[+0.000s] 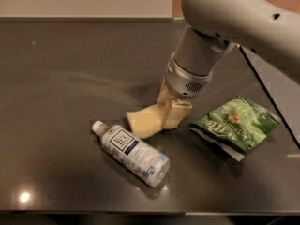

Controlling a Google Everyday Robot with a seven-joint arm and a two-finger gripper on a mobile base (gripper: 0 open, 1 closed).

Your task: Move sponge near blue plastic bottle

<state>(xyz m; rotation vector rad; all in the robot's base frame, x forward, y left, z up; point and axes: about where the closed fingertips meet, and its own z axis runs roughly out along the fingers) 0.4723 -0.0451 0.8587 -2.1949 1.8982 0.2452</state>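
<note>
While pincer [171, 118] releases sponge [142, 122] | bottle [133, 153] just beside | bare table [56, 69] leftward

1. Table [70, 78]: dark grey, glossy top; one bright light reflection [24, 197] near its front left corner.
2. Snack bag [234, 128]: green, crinkly, pale lower edge; lies flat on the table's right side, just right of the gripper [171, 121], which is down at mid-table, releasing the sponge [143, 121].
3. Wall panel [84, 1]: pale, behind the far edge.
4. Thin dark line [267, 95]: diagonal, far right.
</note>
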